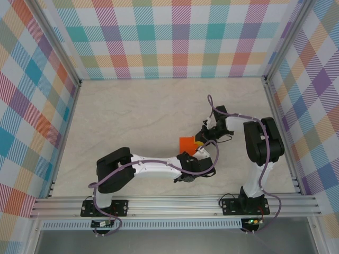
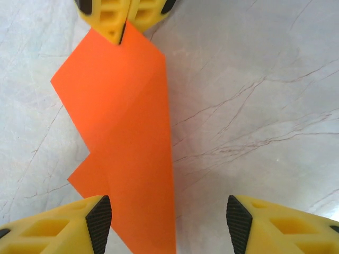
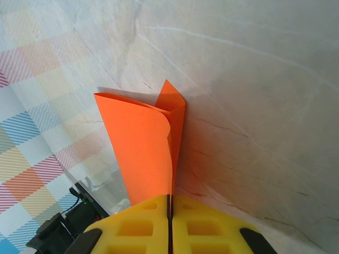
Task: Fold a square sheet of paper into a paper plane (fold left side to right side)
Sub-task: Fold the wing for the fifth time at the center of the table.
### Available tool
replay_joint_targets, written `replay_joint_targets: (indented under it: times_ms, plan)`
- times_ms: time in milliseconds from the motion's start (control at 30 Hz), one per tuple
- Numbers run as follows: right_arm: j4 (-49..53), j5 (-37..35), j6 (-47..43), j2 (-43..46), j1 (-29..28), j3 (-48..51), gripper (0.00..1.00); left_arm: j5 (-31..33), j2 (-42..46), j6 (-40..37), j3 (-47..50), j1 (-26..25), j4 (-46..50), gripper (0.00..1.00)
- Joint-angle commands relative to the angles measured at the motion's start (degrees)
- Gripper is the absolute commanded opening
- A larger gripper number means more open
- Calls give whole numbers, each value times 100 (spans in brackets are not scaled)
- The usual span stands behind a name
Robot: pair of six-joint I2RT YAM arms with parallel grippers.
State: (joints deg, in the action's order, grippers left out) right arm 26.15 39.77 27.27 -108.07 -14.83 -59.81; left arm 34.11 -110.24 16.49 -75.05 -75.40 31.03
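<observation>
Seen from above, the thin, bright orange paper sheet (image 1: 186,144) is a small boxy patch near the middle of the pale, stone-look worktop (image 1: 132,111). The right end effector (image 1: 203,138) meets it from 3 o'clock. The left end effector (image 1: 197,153) is at its 5 o'clock.

The left wrist view is much closer. Here the sheet (image 2: 132,132) is folded, with sharp creases and a step in its edge at 8 o'clock. The left end effector (image 2: 169,225) has chunky yellow fingers with black pads (image 2: 99,222). They stand apart at 7 and 5 o'clock and squeeze nothing. At 12 o'clock the right end effector (image 2: 124,18) pinches the sheet's corner.

The right wrist view shows the shape best: one flap (image 3: 140,143) curls up in a soft roll. The right end effector (image 3: 169,211) is pressed together on the paper at 6 o'clock.
</observation>
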Motion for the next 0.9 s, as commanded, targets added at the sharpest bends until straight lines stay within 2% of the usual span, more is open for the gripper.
replay_joint_targets:
  times_ms: [0,167,667,867]
  plan:
    - [-55,-26,94,-93,-68,-66,7,98,-15,165,12,-173,50,62]
    - [-56,-57,125,-101,-116,-53,7,446,-285,391,-105,-177,328,58]
    - [22,-101,120,-131,-162,-70,7,526,-559,746,-143,-81,501,45]
    - [48,-118,113,-149,-169,-101,7,518,-591,787,-139,-71,523,36]
